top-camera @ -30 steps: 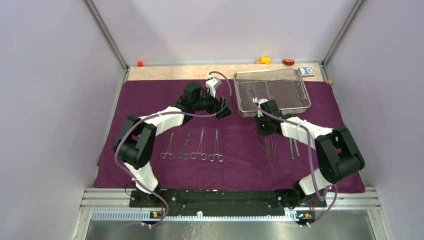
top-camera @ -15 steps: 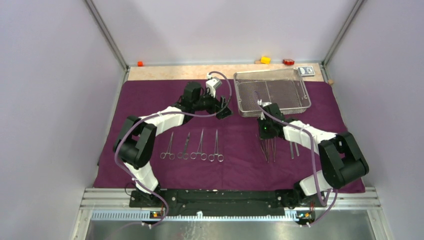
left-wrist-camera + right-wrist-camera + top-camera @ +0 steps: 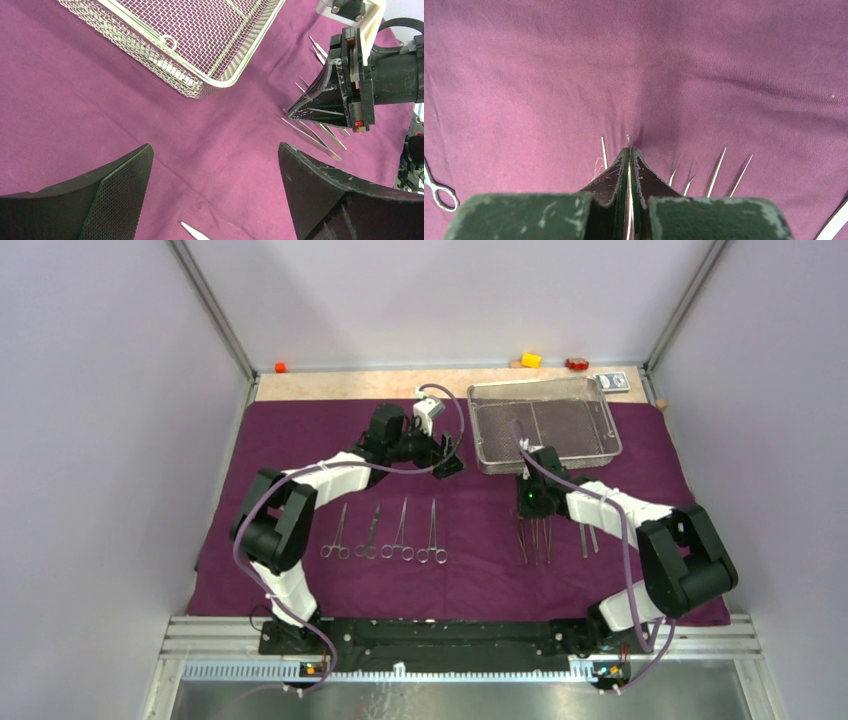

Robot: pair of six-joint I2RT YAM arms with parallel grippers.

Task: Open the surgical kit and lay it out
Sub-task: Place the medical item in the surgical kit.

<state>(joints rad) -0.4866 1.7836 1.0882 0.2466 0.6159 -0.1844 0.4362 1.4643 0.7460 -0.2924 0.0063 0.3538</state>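
The top view takes in the whole purple cloth wrap [image 3: 480, 585], spread flat across the table. The wire-mesh tray [image 3: 476, 430] sits at the cloth's far right corner. Four ring-handled clamps [image 3: 385, 536] lie in a row left of centre, towards the near edge, and the tweezers [image 3: 535, 538] lie right of centre.

From above, neither hand's state can be read. The left wrist view settles one. The left gripper [image 3: 215, 200] is spread wide over bare cloth beside the tray's near rim [image 3: 200, 82], holding nothing. It also shows the right gripper [image 3: 291, 113] from the side, tip down on the cloth among the tweezers [image 3: 315, 139].

The right wrist view shows the right gripper [image 3: 629, 150] pressed together on a thin steel blade of one pair of tweezers. That blade's tip pokes out onto puckered cloth, other points [image 3: 716, 172] lie alongside, and a clamp ring [image 3: 439, 194] shows at the left edge.
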